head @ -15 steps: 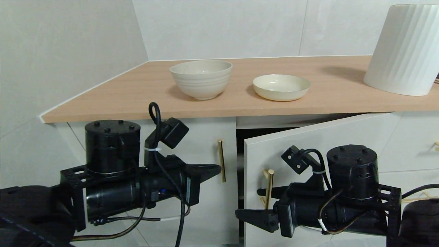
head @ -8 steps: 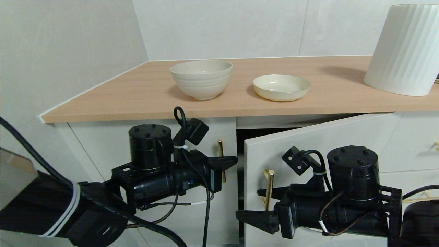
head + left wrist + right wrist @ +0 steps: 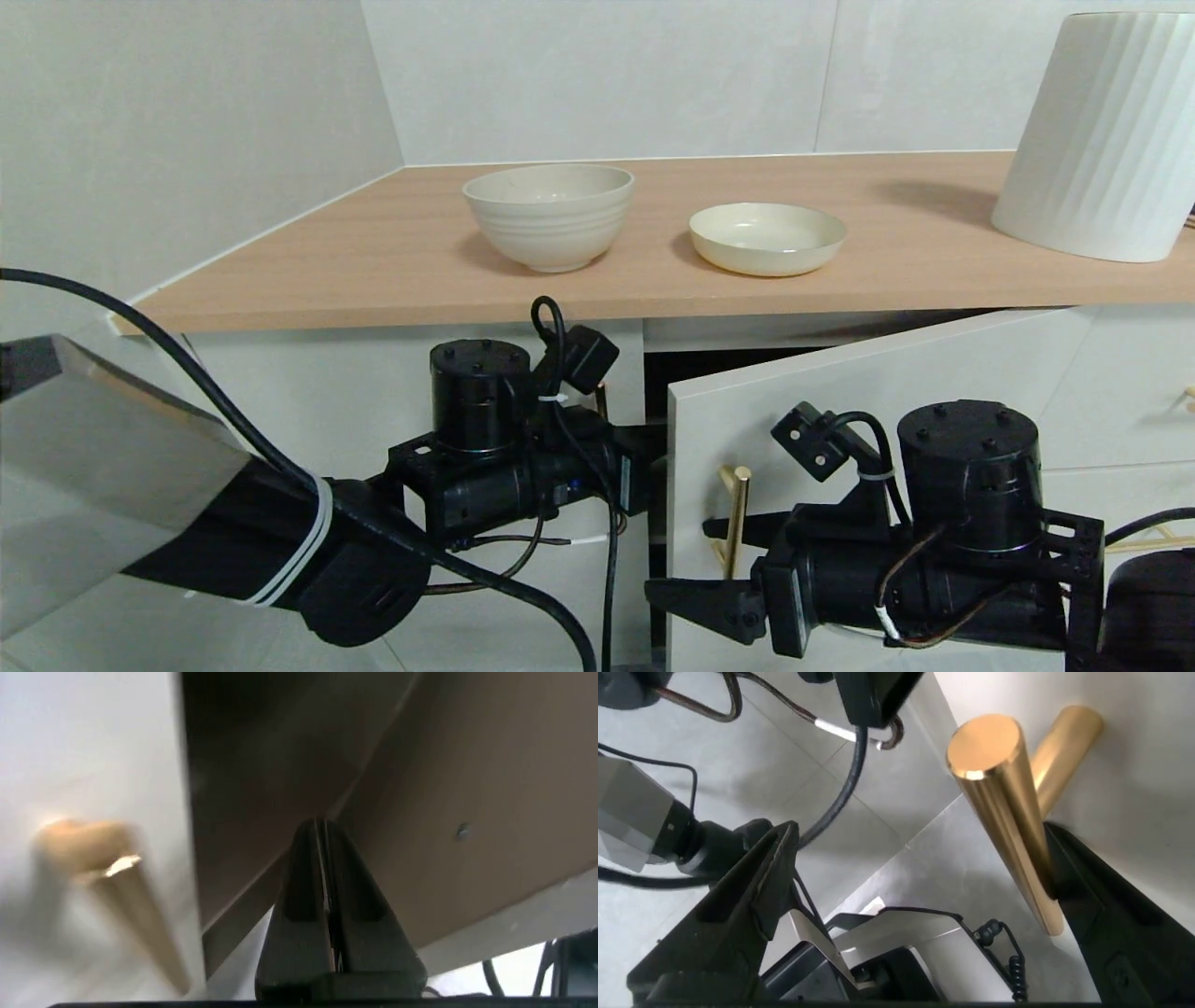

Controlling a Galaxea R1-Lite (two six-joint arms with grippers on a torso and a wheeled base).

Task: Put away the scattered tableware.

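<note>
My left gripper [image 3: 322,873], fingers pressed flat together and holding nothing, points into the dark gap between the two cabinet doors under the counter [image 3: 373,266]. I judge the closed pair is kept narrow so that it can slip past the edge of the left door [image 3: 308,401], whose brass bar [image 3: 121,910] stands just beside it. My right gripper [image 3: 721,563] is low in front of the right door [image 3: 887,383] with its jaws spread wide. They sit on either side of that door's brass handle [image 3: 1008,812] without closing on it. I cannot tell whether either finger [image 3: 757,905] touches the metal. The straddle looks meant to hook or steady the handle, since the right door hangs part open with the cupboard's dark inside showing behind its edge. Up on the wooden counter the tableware waits untouched. A deep ribbed bowl [image 3: 549,215] sits on my left, and a shallow dish [image 3: 767,238] is near it but apart on the right. Both stand upright and close to the front edge. A tall ribbed white container [image 3: 1102,140] stands at the far right end. By my reading the cupboard is being opened first, with nothing yet stowed, so the job is at an early stage.
</note>
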